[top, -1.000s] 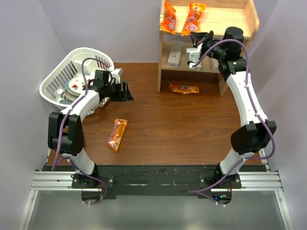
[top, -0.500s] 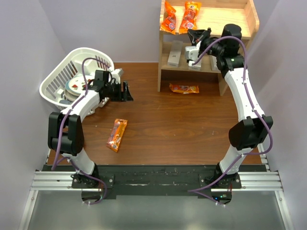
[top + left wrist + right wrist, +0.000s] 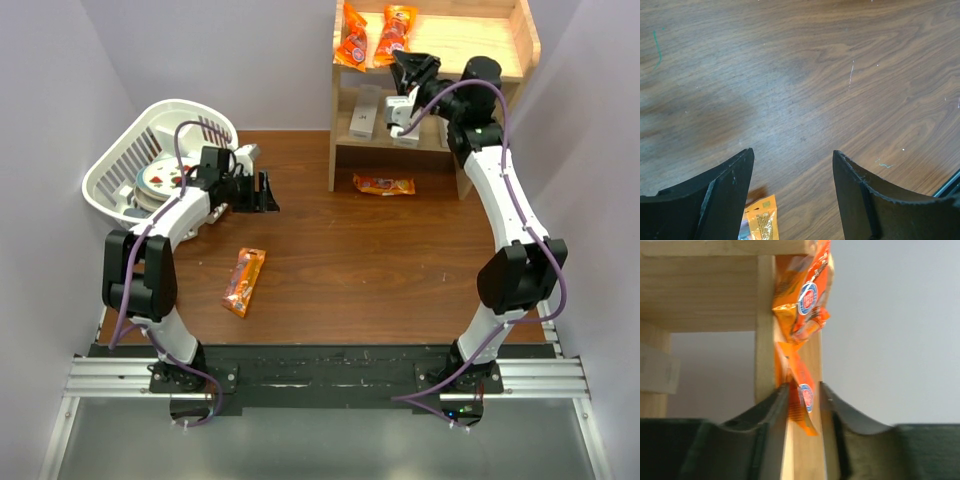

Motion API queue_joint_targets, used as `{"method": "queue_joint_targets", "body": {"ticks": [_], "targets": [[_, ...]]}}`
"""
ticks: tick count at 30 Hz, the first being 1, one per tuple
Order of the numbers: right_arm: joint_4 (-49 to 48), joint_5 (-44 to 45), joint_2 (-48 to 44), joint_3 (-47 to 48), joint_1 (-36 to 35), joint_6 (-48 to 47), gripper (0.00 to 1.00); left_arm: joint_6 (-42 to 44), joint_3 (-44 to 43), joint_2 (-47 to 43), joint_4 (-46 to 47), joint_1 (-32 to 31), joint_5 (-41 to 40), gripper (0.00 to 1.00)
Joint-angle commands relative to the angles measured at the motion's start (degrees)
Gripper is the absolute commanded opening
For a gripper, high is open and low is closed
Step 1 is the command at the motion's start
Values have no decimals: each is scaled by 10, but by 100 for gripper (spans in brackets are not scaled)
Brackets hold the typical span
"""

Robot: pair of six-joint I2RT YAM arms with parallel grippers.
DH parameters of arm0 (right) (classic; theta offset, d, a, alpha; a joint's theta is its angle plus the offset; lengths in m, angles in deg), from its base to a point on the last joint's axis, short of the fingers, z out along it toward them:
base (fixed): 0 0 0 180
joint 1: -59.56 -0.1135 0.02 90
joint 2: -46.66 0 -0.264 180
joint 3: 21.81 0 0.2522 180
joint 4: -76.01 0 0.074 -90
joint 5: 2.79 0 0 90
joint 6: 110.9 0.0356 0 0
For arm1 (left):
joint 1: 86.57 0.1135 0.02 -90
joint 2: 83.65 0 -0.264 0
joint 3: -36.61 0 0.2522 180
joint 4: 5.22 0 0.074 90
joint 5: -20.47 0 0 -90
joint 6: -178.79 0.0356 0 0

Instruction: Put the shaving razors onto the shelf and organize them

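Shelf-stocking step: razor box [image 3: 367, 112] lies on shelf [image 3: 470, 42] lower level; right gripper [image 3: 804, 389] jaws narrowly parted either side of hanging snack packet [image 3: 802, 399], grip unclear; left gripper [image 3: 791, 155] open, empty. Next: back out without dragging packet

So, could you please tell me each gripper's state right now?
Left gripper: open, empty.
Right gripper: open, jaws parted around an orange snack packet.

No legible text anywhere. Round blue-and-red logo on orange snack packet [image 3: 807, 297], lettering too blurred to read. Dark mark on white box [image 3: 366, 110] on shelf [image 3: 480, 38], too small to read.
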Motion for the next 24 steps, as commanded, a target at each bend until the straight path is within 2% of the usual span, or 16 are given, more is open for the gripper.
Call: {"method": "queue_joint_targets", "body": {"ticks": [1,6,13,15,17,18,20,21,24], "targets": [[-44,10,-30,-22,3,22,45,4,-24,-6,9,-3,6,69],[-76,16,-74,-73,3,38,59,11,-24,-17,-1,-3,3,70],[-54,34,-196,-209,2,58,65,54,6,-48,-40,-2,-19,74],[-44,38,-258,-250,-2,101,67,90,14,-57,-61,-3,-46,76],[3,56,-308,-308,-26,134,68,116,25,-69,-80,-2,-59,78],[63,62,-358,-345,-38,156,69,145,26,-72,-109,-2,-62,78],[111,86,-406,-390,-86,187,71,171,30,-70,-138,-2,-61,80],[134,94,-456,-435,-103,234,72,192,35,-69,-158,-2,-61,80],[155,118,-506,-503,-167,325,75,214,64,-62,-175,-2,-79,82]]}}
